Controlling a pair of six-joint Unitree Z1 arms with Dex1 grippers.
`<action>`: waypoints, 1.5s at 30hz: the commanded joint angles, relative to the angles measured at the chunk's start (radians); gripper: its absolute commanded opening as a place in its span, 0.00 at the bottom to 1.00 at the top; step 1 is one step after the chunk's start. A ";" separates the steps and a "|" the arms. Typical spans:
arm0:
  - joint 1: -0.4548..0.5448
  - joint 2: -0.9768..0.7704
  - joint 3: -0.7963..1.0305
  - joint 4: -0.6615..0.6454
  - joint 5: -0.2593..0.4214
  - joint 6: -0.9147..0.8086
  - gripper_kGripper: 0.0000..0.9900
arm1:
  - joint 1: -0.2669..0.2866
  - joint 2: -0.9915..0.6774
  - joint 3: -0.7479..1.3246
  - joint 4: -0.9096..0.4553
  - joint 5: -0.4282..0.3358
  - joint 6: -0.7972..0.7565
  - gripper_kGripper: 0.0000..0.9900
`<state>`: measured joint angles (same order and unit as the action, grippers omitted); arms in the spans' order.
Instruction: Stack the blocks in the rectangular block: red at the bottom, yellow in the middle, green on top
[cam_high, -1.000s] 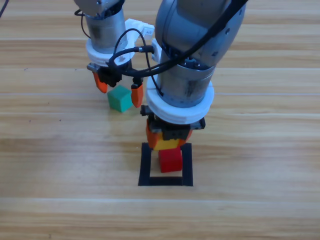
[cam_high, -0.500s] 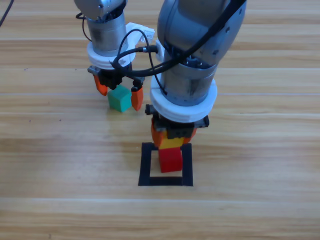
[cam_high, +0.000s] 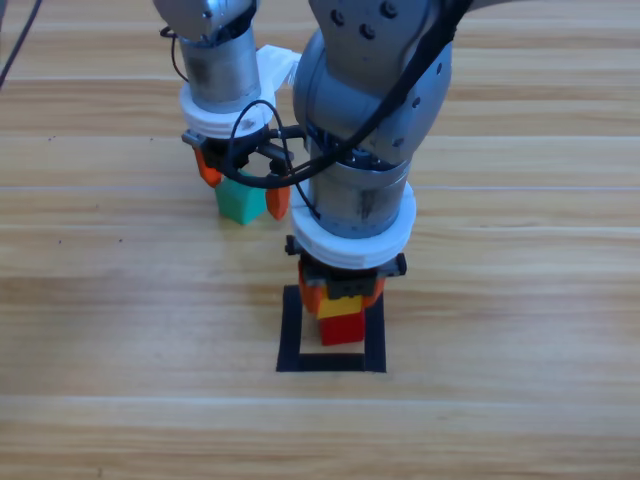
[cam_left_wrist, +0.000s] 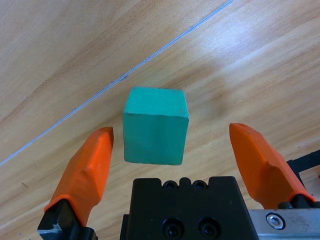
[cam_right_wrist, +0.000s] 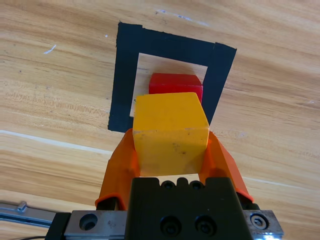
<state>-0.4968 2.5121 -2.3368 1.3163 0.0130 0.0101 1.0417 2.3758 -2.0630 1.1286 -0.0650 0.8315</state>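
The right gripper is clamped on the yellow cube, one orange jaw pressed to each side of it. In the right wrist view the cube sits over the red cube, hiding most of it, and from above the yellow shows directly over the red. Whether the two faces already touch I cannot tell, since the gripper body covers the join (the high view suggests they are at least very close). The red cube stands inside the square of black tape, toward its far side, with bare wood showing between it and the near strip of tape. The tape square lies near the middle of the wooden table, somewhat toward its near edge.

The left gripper is spread wide around the green cube, an orange jaw on either side with wood visible in both gaps, so neither jaw touches it. The cube rests on the table with one corner turned slightly relative to the jaws. In the high view this gripper and the green cube are farther toward the table's far edge and to the left of the tape square, well apart from the red and yellow pair.
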 joint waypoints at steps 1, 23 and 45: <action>0.027 0.060 0.004 -0.002 -0.008 0.014 1.00 | -0.023 0.059 -0.014 0.020 -0.022 0.012 0.17; 0.073 0.042 0.007 0.001 -0.033 0.039 1.00 | -0.023 0.054 -0.009 0.033 -0.032 0.029 0.17; 0.073 0.039 0.002 0.006 -0.061 0.082 1.00 | -0.023 0.054 -0.006 0.034 -0.007 0.034 0.28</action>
<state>-0.4387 2.5152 -2.3369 1.3164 -0.0382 0.0692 1.0417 2.3758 -2.0662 1.1534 -0.0747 0.8608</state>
